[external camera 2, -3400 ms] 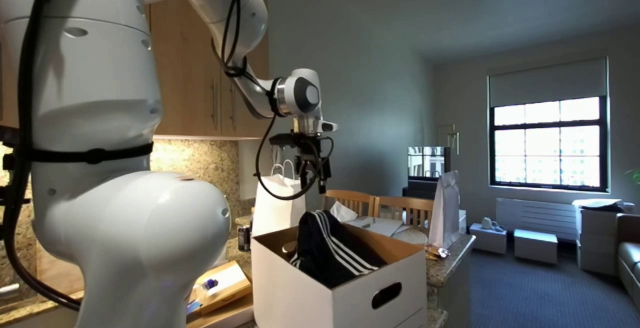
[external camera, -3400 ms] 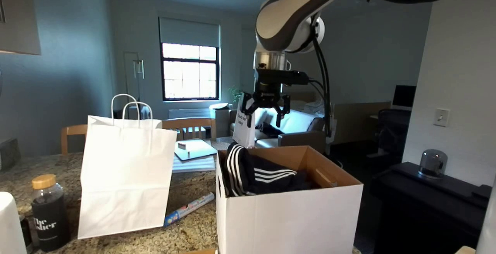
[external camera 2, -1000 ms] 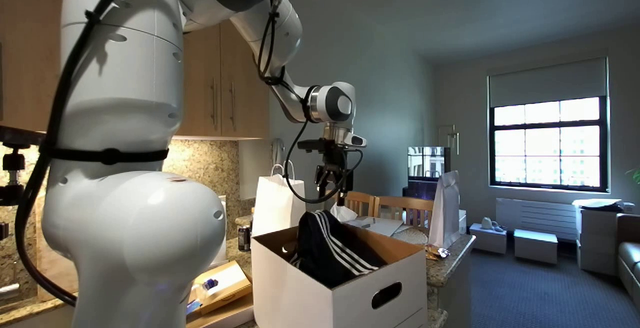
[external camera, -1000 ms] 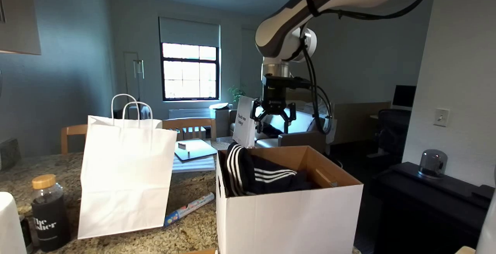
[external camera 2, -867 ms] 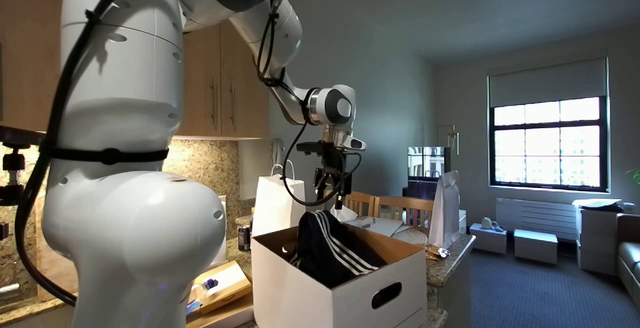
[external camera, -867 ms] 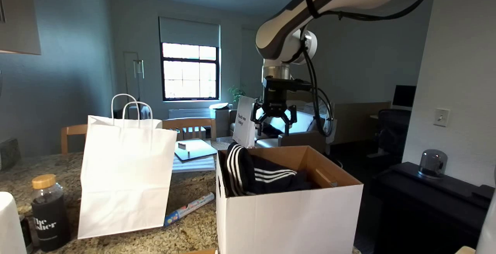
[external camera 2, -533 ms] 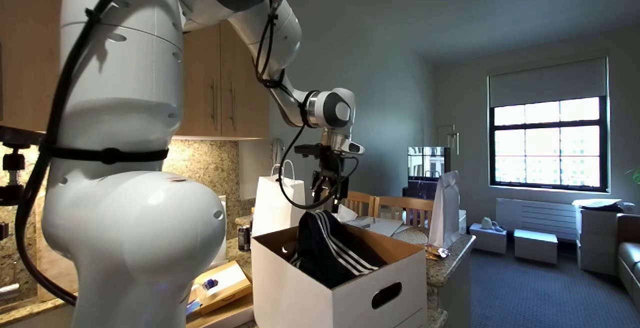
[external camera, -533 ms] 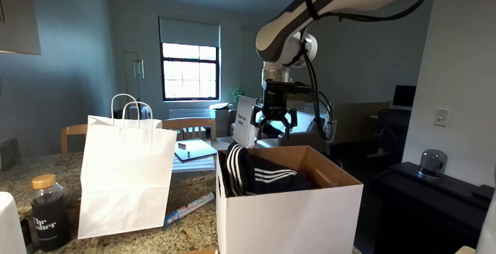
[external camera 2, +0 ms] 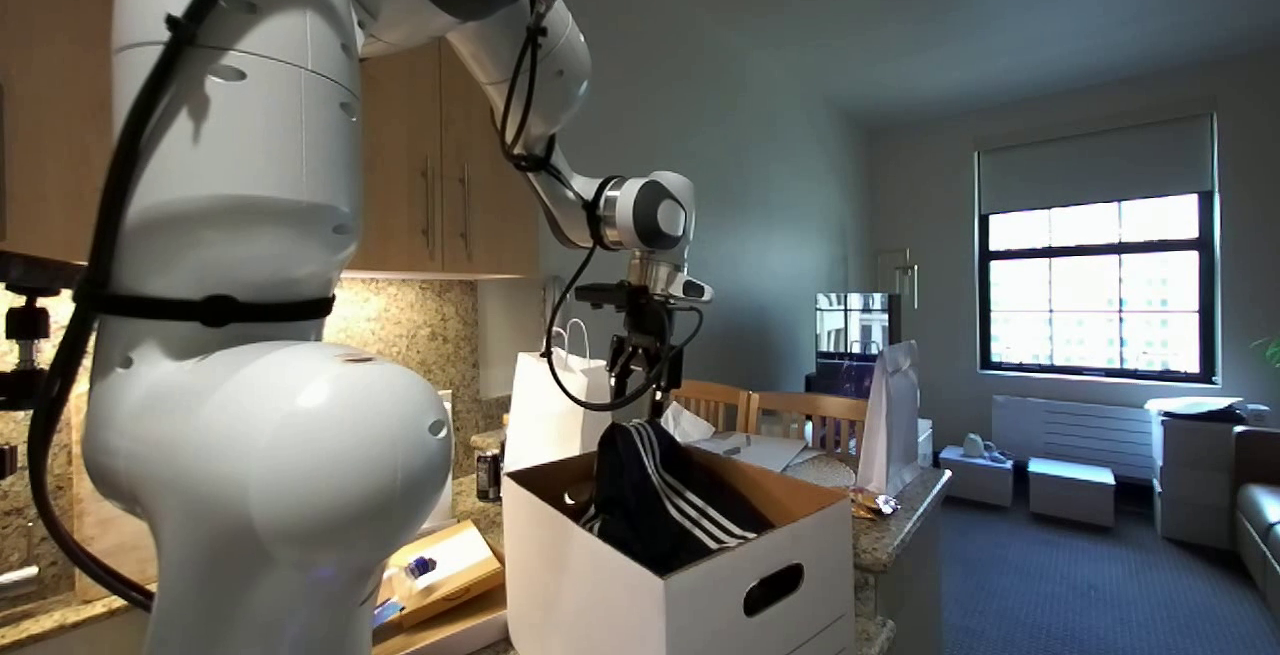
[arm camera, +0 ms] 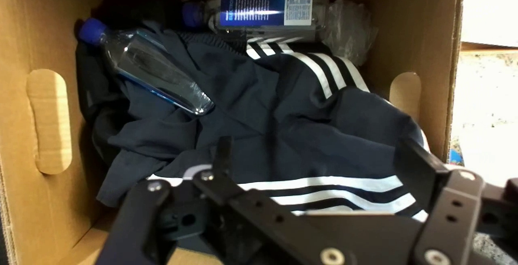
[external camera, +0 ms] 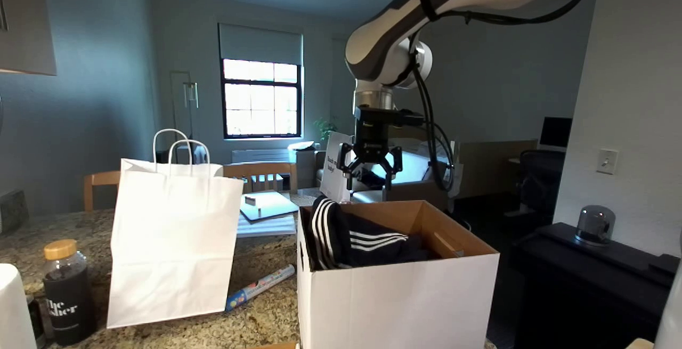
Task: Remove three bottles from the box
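The white box point(external camera: 397, 306) stands on the counter, brown inside; it also shows in an exterior view point(external camera 2: 590, 575). In the wrist view a clear bottle point(arm camera: 158, 68) with a blue cap lies slanted on dark cloth at the box's left. Another clear bottle point(arm camera: 259, 4) with a blue cap and blue label lies along the top wall. A third bottle cannot be made out. My gripper point(external camera: 368, 183) is open and empty above the box, apart from the cloth and bottles; it also shows in an exterior view point(external camera 2: 640, 395) and the wrist view point(arm camera: 314, 147).
Dark cloth point(arm camera: 251, 95) with white stripes fills much of the box and rises above its rim. Crumpled clear plastic point(arm camera: 350, 30) lies in a corner. A white paper bag point(external camera: 176, 242), a printed tube point(external camera: 261, 287) and a wooden-capped bottle point(external camera: 66, 295) stand or lie beside the box.
Over the last seconds my open gripper has come lower and across the box; in the last half second it has shifted slightly back and up. The box and cloth have not moved.
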